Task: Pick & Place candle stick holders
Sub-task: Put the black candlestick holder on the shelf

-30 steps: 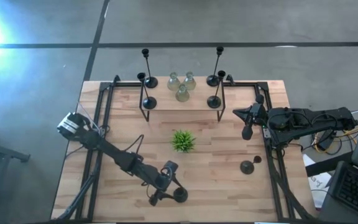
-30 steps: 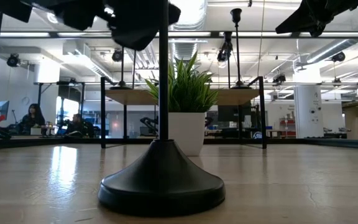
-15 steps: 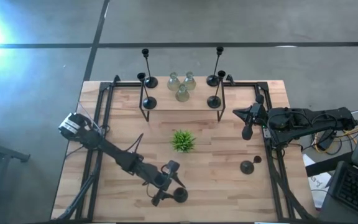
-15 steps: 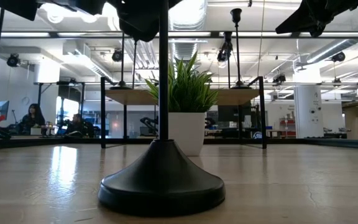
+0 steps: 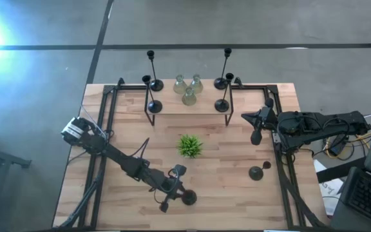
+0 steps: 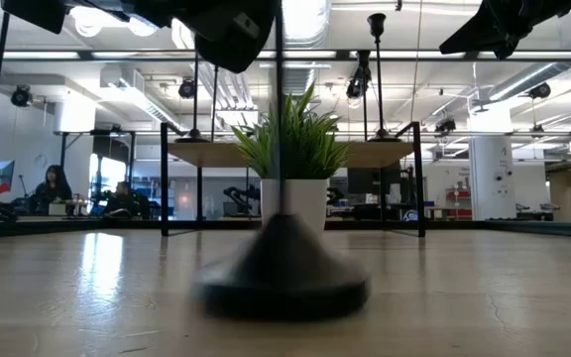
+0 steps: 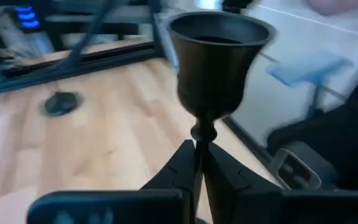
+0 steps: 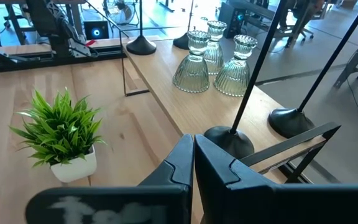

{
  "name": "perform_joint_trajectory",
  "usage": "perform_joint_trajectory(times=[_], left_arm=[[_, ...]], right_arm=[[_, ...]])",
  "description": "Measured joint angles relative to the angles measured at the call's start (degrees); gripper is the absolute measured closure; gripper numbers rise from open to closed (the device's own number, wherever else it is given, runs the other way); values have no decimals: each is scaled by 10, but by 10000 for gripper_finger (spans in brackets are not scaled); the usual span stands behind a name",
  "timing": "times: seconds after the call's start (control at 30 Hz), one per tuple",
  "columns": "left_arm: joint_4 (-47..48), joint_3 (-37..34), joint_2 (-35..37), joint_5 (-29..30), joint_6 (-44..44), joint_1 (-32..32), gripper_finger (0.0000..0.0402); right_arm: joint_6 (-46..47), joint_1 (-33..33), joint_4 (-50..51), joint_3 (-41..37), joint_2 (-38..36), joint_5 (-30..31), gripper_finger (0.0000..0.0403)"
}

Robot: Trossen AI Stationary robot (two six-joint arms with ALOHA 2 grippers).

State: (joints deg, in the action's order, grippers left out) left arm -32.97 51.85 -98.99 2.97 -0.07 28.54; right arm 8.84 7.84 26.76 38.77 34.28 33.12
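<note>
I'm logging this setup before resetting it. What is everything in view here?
black candle holders: six, black; four on the shelf, one loose on the table's right side, one held near the front edge
glass candle holders: three, clear; clustered mid-shelf
plant: one, green in a white pot; table centre
shelf: one, wood on a black frame; far edge of the table
table: one, light wood
people: two, seated far back in the room
left gripper: shut on the held holder's stem
right gripper: shut, empty, beside the shelf's right end
</note>
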Motion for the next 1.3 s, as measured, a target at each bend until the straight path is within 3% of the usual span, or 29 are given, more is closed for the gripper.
perform_joint_trajectory(times=[0.27, 0.43, 0.6, 0.73, 0.9, 1.3], left_arm=[[26, 10, 29, 121, -25, 0, 383], [62, 10, 98, 211, -29, 0, 383], [146, 24, 190, 338, -29, -11, 384], [236, 53, 247, 396, -25, -49, 384], [300, 85, 279, 407, -12, -136, 384], [308, 105, 269, 376, -7, -282, 384]], right_arm=[[11, 0, 0, -7, 0, 0, 394], [35, 0, -1, -8, 1, -1, 394], [41, 0, -2, -9, 1, -1, 394], [41, 0, -4, -9, 1, -1, 394], [41, 0, -5, -9, 1, -1, 394], [41, 0, -5, -15, 1, -1, 394]])
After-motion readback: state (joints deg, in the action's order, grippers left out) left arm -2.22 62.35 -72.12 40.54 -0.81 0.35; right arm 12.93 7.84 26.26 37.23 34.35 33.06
